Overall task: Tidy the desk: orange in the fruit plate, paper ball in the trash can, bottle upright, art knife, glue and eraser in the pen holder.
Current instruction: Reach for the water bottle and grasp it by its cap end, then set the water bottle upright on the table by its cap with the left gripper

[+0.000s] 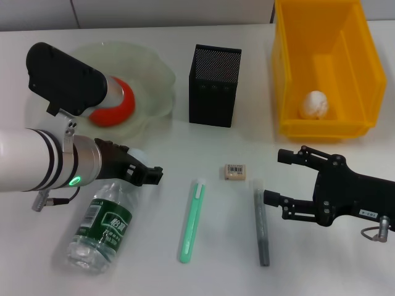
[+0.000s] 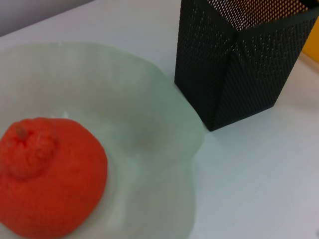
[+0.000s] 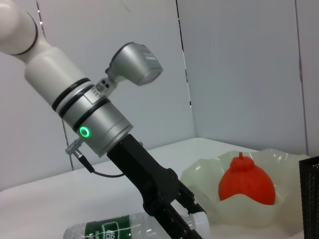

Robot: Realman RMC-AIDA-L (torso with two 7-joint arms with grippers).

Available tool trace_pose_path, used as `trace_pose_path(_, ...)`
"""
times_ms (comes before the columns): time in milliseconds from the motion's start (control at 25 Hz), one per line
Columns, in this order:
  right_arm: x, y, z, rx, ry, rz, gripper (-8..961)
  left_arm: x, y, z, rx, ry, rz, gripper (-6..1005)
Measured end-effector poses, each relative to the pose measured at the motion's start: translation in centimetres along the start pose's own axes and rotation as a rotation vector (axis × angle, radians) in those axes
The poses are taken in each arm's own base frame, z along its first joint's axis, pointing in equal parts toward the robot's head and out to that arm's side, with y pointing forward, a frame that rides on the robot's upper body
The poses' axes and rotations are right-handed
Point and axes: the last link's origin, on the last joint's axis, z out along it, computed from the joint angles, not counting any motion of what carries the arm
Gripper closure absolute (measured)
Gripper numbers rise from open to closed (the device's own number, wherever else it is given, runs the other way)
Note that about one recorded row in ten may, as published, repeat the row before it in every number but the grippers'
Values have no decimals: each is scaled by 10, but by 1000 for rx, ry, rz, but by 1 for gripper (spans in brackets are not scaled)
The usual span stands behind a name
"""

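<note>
The orange (image 1: 116, 110) (image 2: 47, 179) lies in the pale green fruit plate (image 1: 151, 71) (image 2: 149, 124). A paper ball (image 1: 315, 105) rests inside the yellow trash can (image 1: 287, 74). The bottle (image 1: 102, 231) (image 3: 117, 230) lies on its side, and my left gripper (image 1: 148, 174) (image 3: 187, 224) sits at its neck and cap. On the table lie the eraser (image 1: 235, 172), a green art knife (image 1: 192, 220) and a grey glue stick (image 1: 261, 227). My right gripper (image 1: 279, 177) is open just right of the glue's upper end. The black mesh pen holder (image 1: 213, 86) (image 2: 234, 64) stands behind them.
My left forearm (image 1: 37, 160) crosses the near left of the table, with its black wrist housing (image 1: 62, 77) over the plate's left side. The pen holder stands between plate and trash can. White wall panels rise behind the table.
</note>
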Motion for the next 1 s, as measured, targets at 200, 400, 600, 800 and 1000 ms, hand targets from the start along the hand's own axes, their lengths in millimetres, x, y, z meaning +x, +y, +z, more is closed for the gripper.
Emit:
trace_pose_path(200, 1, 0, 1, -4, 0, 8, 110, -1, -1, 4, 2, 0, -2, 225)
trace_pose_path(400, 1, 0, 2, -5, -1, 8, 110, -3, -1, 5, 1, -10, -4, 226)
trace_pose_path(600, 0, 0, 2, -5, -2, 9, 110, -2, -1, 7, -4, -29, 4, 301)
trace_pose_path(800, 0, -1, 2, -5, -2, 16, 111, -2, -1, 5, -5, -37, 7, 426)
trace_pose_path(1000, 0, 0, 2, -5, -2, 18, 111, -5, -1, 1, -6, -38, 13, 554)
